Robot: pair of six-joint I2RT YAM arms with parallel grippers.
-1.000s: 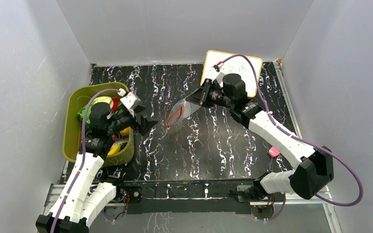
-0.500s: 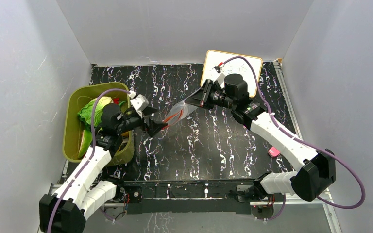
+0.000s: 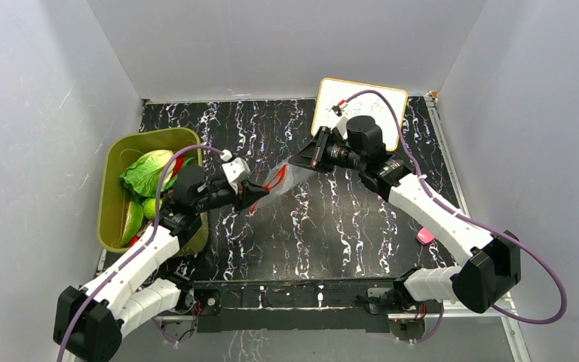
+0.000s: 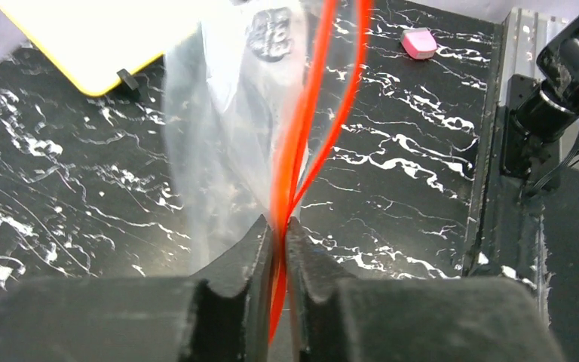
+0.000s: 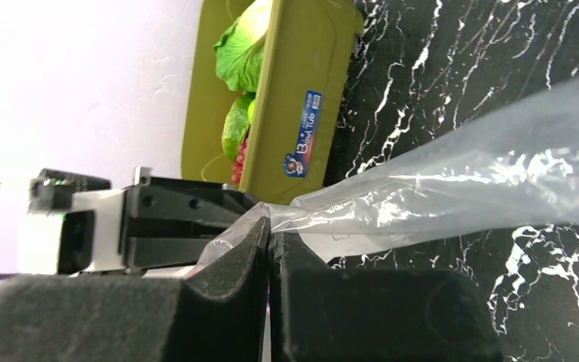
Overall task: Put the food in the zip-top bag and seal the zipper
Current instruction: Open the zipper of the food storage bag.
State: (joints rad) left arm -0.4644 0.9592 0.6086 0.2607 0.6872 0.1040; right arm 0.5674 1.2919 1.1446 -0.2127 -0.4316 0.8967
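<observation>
Pinching the red-orange zipper [image 4: 307,143] between the black fingers of the left gripper [image 4: 279,226], pressed together on the strip with only its thickness between them. Caught the strip near its lower end, below where it split into two strands that spread slightly apart toward the top of the left wrist view. Showed the zip-top bag [image 4: 219,113] as crinkly clear film just left of those strands.

Clamped the far end of the bag in the right gripper [image 5: 269,226], fingers shut flat on the clear plastic. Seen from above, stretched the bag between the two grippers over the middle of the black, white-veined table [image 3: 332,226], the left one at the mouth and the right one at the opposite end.

Showed the food apart from the bag, in an olive-green basket [image 3: 113,196] at the table's left edge, just beside the left arm: a pale green leafy cabbage [image 3: 145,172] on top, with more green pieces and a touch of red beside it.

Showed a yellow-rimmed white board [image 3: 366,102] at the far edge behind the right arm, and a small pink object [image 3: 424,235] near the right edge.
</observation>
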